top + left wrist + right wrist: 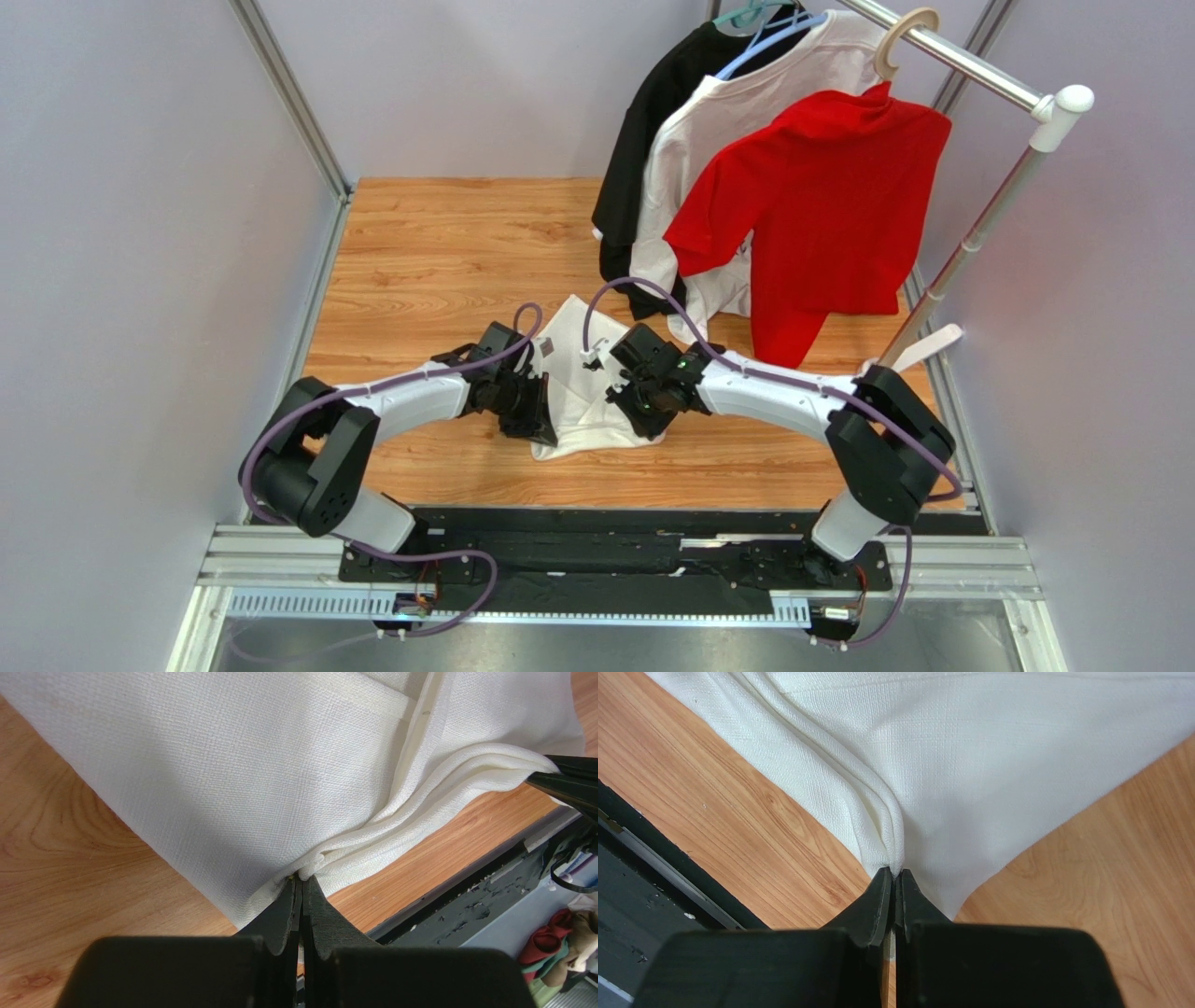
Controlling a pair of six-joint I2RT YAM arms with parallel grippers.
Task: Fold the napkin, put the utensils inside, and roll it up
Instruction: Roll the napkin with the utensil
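Note:
The white napkin (pixel 589 385) lies folded on the wooden table between my two arms. My left gripper (pixel 302 880) is shut on the napkin's (pixel 231 777) near edge, where the layers bunch into a pleat. My right gripper (pixel 893 873) is shut on the napkin's (pixel 990 763) other near corner, pinching a fold of stacked layers. In the top view the left gripper (pixel 537 420) sits at the cloth's left side and the right gripper (pixel 643 406) at its right side. The right gripper's dark fingertips (pixel 568 777) show at the far right of the left wrist view. No utensils are in view.
A clothes rack (pixel 982 77) at the back right holds a black shirt (pixel 659 126), a white shirt (pixel 730 168) and a red shirt (pixel 821 196). The table's black front rail (pixel 617 525) runs close in front of the napkin's near edge. Grey walls enclose both sides.

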